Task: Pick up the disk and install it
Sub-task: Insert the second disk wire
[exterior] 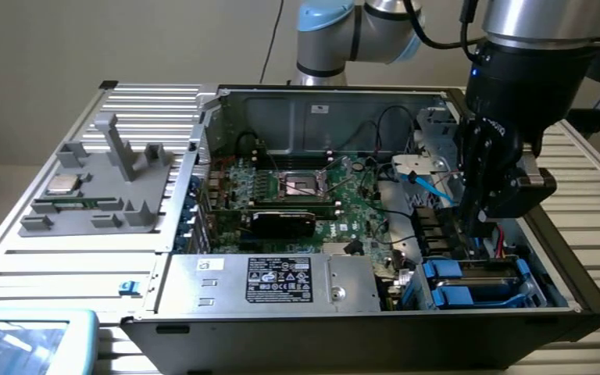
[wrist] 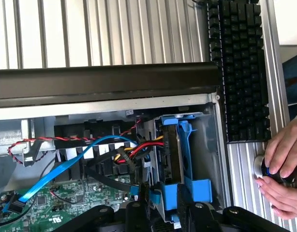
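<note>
Disk stands on edge inside the drive bay of the open PC case, in the corner next to the black side wall. Grey metal body, wrapped in a blue carrier. The carrier's blue tab end sits right at the gripper.

Gripper is part open above the case, not yet around the disk. In the exterior view the gripper hangs low over the case on that view's right, behind the same blue carrier in the bay.

Just beside the disk: red, yellow and black power leads bunched against its side. A flat blue cable runs from there down to the green board. Twisted red-black wire runs along the case edge.

Exterior view: motherboard fills the middle of the case, with the silver box with black label at the front edge. Grey fixture tray lies on the slatted table at that view's left, with a small silver chip on it.

Outside the case in the wrist view: a black keyboard lies on the table. A person's hands rest near it, on a small round silver device.
</note>
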### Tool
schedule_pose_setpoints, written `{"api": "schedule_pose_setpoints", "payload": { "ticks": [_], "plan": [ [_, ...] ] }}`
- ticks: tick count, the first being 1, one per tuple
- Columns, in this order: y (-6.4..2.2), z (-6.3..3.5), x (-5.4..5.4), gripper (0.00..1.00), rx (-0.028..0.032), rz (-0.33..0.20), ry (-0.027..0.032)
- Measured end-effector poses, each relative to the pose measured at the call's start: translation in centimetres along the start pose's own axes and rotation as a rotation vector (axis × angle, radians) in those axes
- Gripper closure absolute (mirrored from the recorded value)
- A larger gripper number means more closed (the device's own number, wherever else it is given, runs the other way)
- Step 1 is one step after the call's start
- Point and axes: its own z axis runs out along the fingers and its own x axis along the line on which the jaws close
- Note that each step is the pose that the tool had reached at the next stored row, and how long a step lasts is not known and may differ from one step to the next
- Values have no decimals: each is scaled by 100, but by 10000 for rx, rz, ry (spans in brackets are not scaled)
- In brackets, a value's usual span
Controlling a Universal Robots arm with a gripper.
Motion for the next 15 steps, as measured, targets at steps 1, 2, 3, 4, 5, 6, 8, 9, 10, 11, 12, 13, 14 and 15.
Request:
{"api": "schedule_pose_setpoints", "payload": {
  "ticks": [1, 2, 3, 4, 5, 6, 8, 9, 10, 11, 12, 13, 14, 15],
  "plan": [
    [-1, 6, 1, 66, 4, 2, 34],
    [-2, 13, 3, 66, 8, 7, 85],
    [-3, 20, 5, 66, 10, 12, 142],
    [-4, 28, 7, 66, 12, 16, 199],
    [-5, 36, 10, 66, 13, 20, 250],
    [-6, 43, 12, 66, 15, 23, 288],
    [-12, 48, 12, 66, 18, 26, 305],
    [-14, 48, 12, 66, 18, 25, 306],
    [-15, 48, 12, 66, 17, 24, 305],
    [-17, 49, 12, 66, 17, 25, 307],
    [-17, 49, 12, 66, 17, 24, 307],
    [-18, 50, 12, 66, 17, 24, 308],
    [-18, 50, 12, 66, 17, 24, 308],
    [-18, 50, 12, 66, 17, 25, 308]
  ]
}}
